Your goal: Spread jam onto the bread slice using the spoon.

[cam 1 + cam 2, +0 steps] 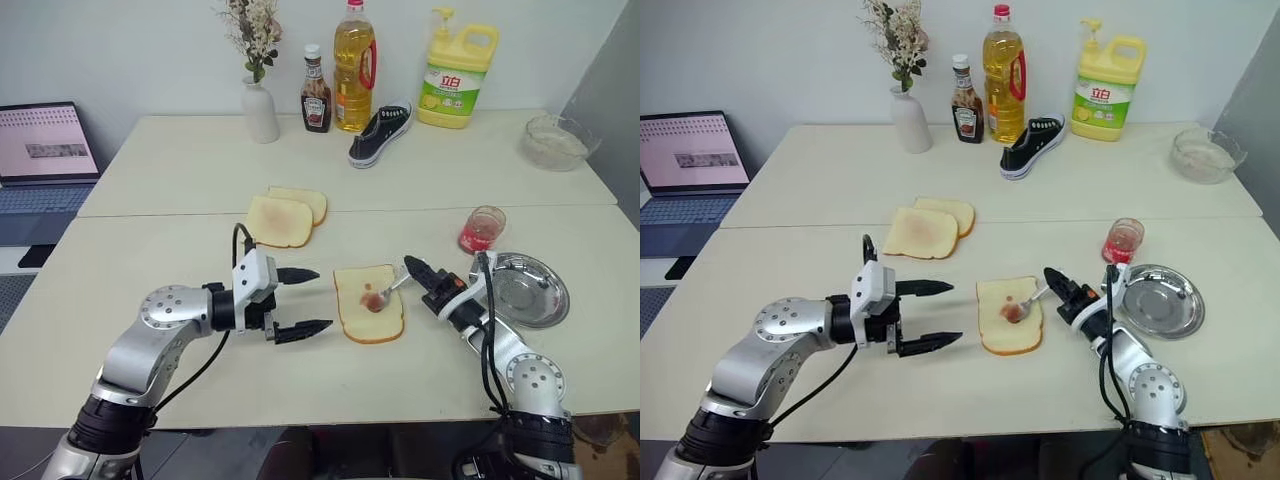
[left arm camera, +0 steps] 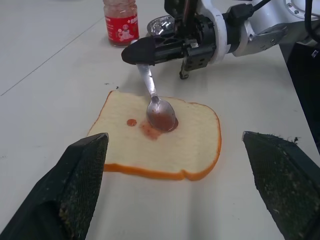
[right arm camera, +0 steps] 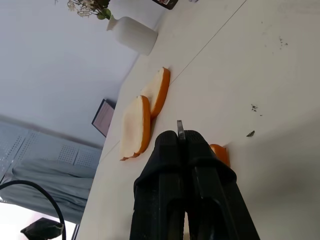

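The bread slice (image 1: 369,303) lies flat on the table in front of me, pale with a golden crust. A small red smear of jam (image 2: 148,131) marks its face. The spoon (image 2: 156,107) rests bowl-down on that smear, and my right gripper (image 1: 415,268) is shut on its handle from the right. My left gripper (image 1: 304,300) stands open just left of the bread, one finger (image 2: 80,187) on each side of its near edge, touching nothing. The jam cup (image 1: 482,229) stands behind and to the right of the bread.
Two toastier slices (image 1: 285,215) lie behind the bread. A steel dish (image 1: 525,289) sits at the right by my right arm. Farther back stand a vase (image 1: 259,108), sauce bottle (image 1: 316,96), oil bottle (image 1: 354,65), shoe (image 1: 381,133), detergent jug (image 1: 458,77) and glass bowl (image 1: 556,142). A laptop (image 1: 45,150) sits far left.
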